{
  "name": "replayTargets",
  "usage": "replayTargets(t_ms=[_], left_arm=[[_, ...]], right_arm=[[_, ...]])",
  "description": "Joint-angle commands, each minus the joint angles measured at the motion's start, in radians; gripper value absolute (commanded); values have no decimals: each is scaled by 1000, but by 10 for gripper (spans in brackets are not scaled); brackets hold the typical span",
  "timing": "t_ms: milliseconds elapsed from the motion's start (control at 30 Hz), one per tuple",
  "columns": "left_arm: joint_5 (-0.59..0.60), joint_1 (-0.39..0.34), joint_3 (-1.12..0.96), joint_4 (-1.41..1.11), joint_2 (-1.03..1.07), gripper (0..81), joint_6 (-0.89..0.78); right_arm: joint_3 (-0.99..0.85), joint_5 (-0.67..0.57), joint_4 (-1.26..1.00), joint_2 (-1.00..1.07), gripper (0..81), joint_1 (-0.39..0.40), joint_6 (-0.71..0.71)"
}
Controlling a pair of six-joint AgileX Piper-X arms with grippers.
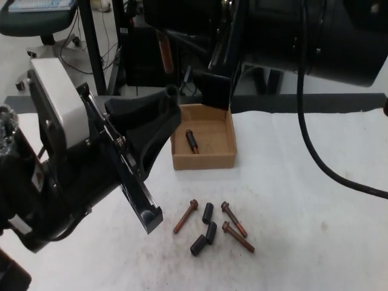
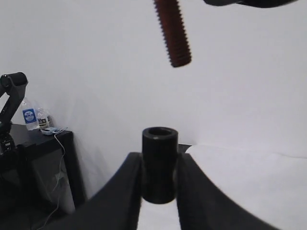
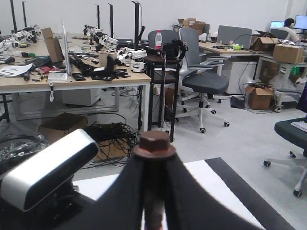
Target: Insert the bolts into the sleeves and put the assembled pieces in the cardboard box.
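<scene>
— The sleeve [image 2: 159,143]?
— It is clamped in the closed left gripper [image 2: 159,184]. The bolt [image 2: 173,33], pinched under its head by the right gripper [image 3: 154,191], is poised off the sleeve's open end, apart.
— Handling?
— Both are judged rigid, light and slippery; firm mid-body grips are advised.

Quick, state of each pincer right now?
Left pincer: shut on the black cylindrical sleeve.
Right pincer: shut on the copper-coloured threaded metal bolt.

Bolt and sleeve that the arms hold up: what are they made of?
The bolt looks like metal with a dull coppery-brown coating: crisp cut threads show. The sleeve seems black plastic or rubber, matte and smooth; the look cannot settle which.
</scene>
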Motion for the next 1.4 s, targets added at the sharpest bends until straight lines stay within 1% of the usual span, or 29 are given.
replayTargets(t_ms=[0, 167, 567, 667, 767, 933, 1200, 1367], left_arm=[[-8, 2, -12, -19, 0, 0, 9], [-8, 2, -12, -72, 0, 0, -41], [-8, 2, -12, -76, 0, 0, -50], [-8, 2, -12, -94, 0, 0, -122], [-8, 2, -12, -129, 0, 0, -175], [-8, 2, -12, -151, 0, 0, -175], [-8, -3, -12, -151, 0, 0, -179], [-8, -3, -12, -151, 0, 0, -179]], right_arm=[[-5, 39, -3, -6, 8, 2, -16], [-5, 56, 43, 11, 8, 2, -31], [-5, 60, 46, 29, 8, 4, -31], [-5, 89, 42, 29, 8, 4, -31], [-5, 90, 22, 29, 8, 4, -31], [0, 92, -2, 29, 8, 4, -31], [56, 93, -76, 29, 8, 7, -29], [65, 93, -87, 29, 8, 7, -7]])
